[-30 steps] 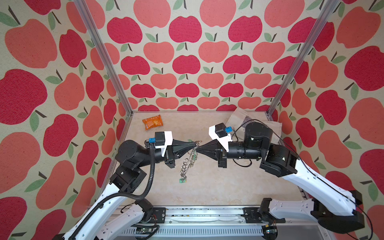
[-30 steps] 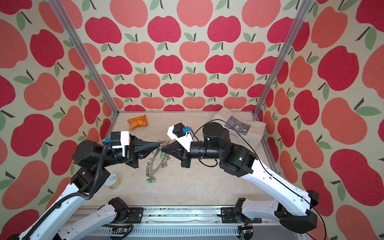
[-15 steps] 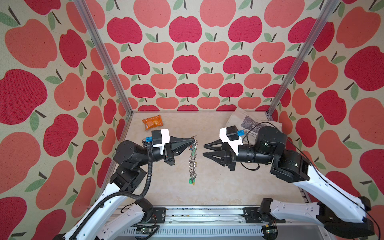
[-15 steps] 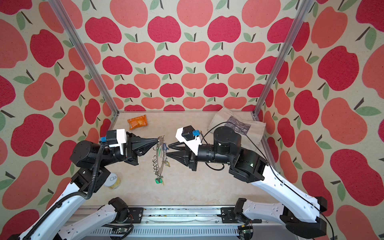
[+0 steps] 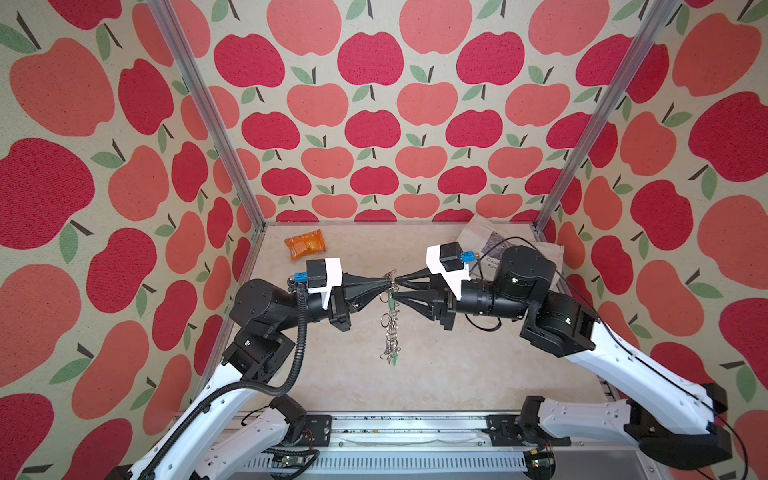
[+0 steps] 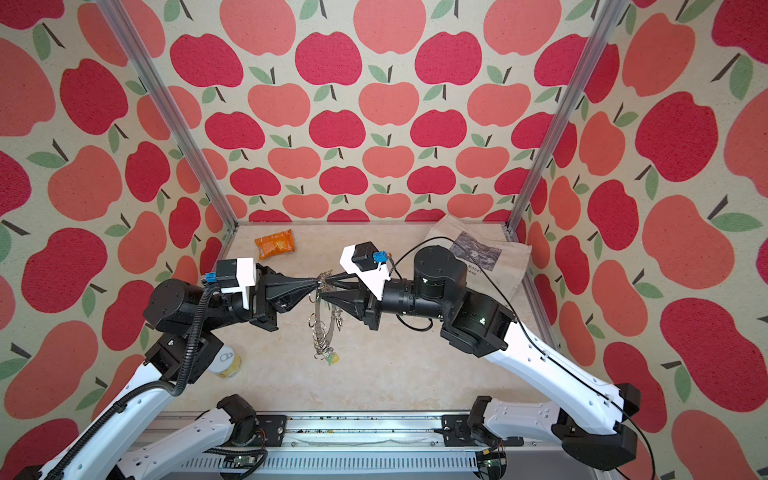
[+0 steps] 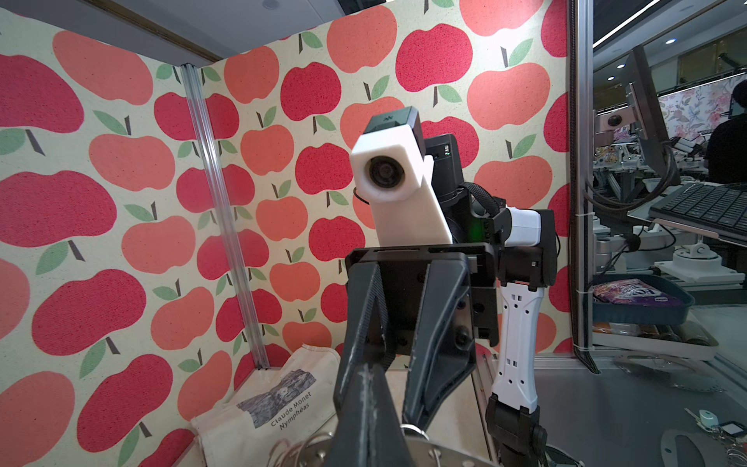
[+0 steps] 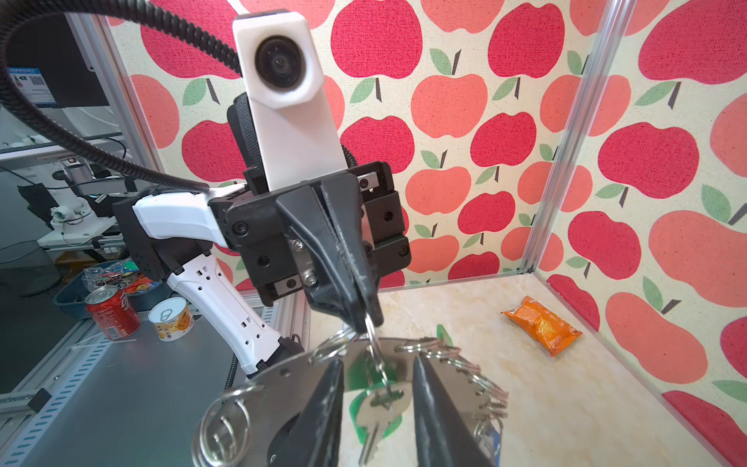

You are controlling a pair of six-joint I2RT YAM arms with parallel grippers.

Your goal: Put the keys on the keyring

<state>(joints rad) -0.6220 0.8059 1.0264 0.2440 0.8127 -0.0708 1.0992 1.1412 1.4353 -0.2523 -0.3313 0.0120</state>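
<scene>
Grey metal keyring (image 5: 390, 328) hangs mid-scene in both top views, its upper rim clamped in the closed left claw (image 5: 389, 283); the right claw (image 5: 395, 286) stands parted just beside it. In the right wrist view, a green-tagged key (image 8: 380, 408) dangles between those parted jaws.

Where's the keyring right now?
In both top views the keyring hangs mid-air at the centre, pinched at its top by the left gripper, with the open right gripper facing it from the right.

Grey metal keyring (image 8: 281, 384) hanging upright in mid-air, wire rings lining its rim, silver key (image 8: 382, 404) with green tag dangling from one ring
</scene>
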